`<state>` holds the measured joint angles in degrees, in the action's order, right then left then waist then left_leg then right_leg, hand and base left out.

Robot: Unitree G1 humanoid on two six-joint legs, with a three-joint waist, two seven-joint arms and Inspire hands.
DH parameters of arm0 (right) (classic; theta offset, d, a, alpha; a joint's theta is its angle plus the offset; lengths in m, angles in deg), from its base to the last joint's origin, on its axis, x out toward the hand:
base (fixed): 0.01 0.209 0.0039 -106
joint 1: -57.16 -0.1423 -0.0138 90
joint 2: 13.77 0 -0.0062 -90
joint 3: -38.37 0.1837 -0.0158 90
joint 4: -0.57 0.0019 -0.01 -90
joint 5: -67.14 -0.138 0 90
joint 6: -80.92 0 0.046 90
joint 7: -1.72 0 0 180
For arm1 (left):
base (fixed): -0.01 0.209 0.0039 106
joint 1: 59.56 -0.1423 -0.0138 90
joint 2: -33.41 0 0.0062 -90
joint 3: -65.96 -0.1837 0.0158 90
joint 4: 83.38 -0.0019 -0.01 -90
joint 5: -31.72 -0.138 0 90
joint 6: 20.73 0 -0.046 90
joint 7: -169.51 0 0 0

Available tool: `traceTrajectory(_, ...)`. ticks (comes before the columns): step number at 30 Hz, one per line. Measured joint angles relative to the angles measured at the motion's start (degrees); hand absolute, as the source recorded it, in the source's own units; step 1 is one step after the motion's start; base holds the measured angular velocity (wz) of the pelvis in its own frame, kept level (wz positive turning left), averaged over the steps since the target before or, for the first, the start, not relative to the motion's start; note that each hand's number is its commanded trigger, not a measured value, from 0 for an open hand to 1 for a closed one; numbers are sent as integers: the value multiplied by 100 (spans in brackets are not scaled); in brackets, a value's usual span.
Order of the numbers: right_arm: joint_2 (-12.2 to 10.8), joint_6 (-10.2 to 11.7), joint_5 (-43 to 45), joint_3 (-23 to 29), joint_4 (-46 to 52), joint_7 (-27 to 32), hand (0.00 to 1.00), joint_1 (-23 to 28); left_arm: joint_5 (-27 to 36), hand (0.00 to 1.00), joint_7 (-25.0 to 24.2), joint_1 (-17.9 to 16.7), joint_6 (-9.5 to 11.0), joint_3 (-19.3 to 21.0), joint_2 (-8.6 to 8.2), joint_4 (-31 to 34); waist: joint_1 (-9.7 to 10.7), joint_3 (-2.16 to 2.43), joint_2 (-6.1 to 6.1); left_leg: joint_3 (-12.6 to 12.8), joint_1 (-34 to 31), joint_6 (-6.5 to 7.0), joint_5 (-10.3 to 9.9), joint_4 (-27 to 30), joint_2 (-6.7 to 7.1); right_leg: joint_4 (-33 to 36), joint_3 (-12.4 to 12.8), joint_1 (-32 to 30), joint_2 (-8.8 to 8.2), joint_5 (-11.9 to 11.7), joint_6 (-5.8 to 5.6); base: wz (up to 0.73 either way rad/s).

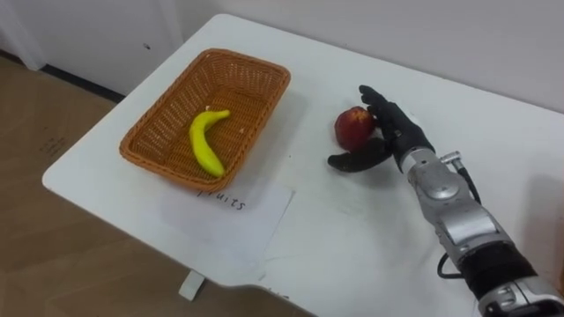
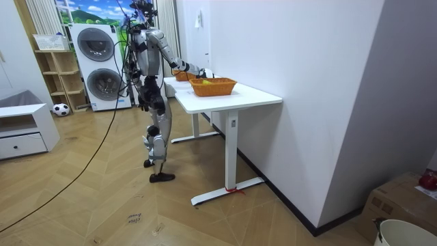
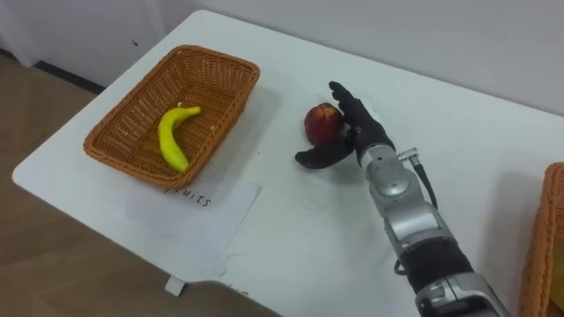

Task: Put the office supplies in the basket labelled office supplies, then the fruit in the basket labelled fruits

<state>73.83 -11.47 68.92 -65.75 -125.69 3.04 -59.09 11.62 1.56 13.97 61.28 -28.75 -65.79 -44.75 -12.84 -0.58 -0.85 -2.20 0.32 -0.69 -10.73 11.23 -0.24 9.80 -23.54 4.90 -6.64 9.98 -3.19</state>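
A red apple (image 1: 353, 126) lies on the white table (image 1: 344, 238), right of a brown wicker basket (image 1: 251, 60). A yellow banana (image 1: 204, 145) lies inside that basket. My right hand (image 1: 388, 132) reaches in from the lower right and is open beside the apple. Its straight fingers run along the apple's right side and its thumb stretches out under the near side. In the room view I stand at the long side of the table (image 2: 252, 96), one arm stretched over it towards the baskets.
A sheet of paper (image 1: 233, 211) with handwriting lies in front of the basket, near the table's front edge. The rim of a second wicker basket (image 3: 548, 238) shows at the far right. Wooden floor lies beyond the table's left edge.
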Motion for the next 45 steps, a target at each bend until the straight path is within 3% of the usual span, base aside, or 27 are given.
traceTrajectory(5,8,85,294,7,-96,5,0,-3,208,0,-4,-4,8,0,0,-160,-9,-3,0,0,0,0,0,0,0,1,-5,0,-3,0,0,0)
traceTrajectory(13,10,172,548,22,-135,37,0,-8,254,0,-34,-2,9,-1,0,-156,-5,-45,-11,0,-21,7,4,-3,1,9,-22,-10,-9,0,0,0)
traceTrajectory(23,13,185,592,25,-179,36,0,-33,254,0,-37,20,9,-6,27,-152,0,-41,-40,-3,-36,7,4,6,3,9,-33,-12,-9,0,-1,0)
traceTrajectory(24,14,185,638,22,-186,33,21,-33,254,0,-42,23,8,-6,44,-153,-2,-39,-57,-3,-36,7,4,14,3,9,-31,-11,-9,0,0,0)
traceTrajectory(25,15,185,702,22,-208,18,56,-35,254,0,-47,24,8,-6,55,-154,-4,-35,-74,-3,-36,7,5,18,4,9,-30,-9,-9,0,0,0)
traceTrajectory(26,16,185,729,22,-225,9,100,-40,254,0,-50,23,8,-6,57,-154,-5,-34,-81,-3,-34,8,5,19,4,9,-29,-7,-10,0,0,0)
traceTrajectory(45,184,186,982,20,-368,59,100,-181,260,0,-160,68,7,-5,64,-158,-16,-37,-129,-3,-13,8,5,36,6,22,-19,7,-13,0,-1,0)
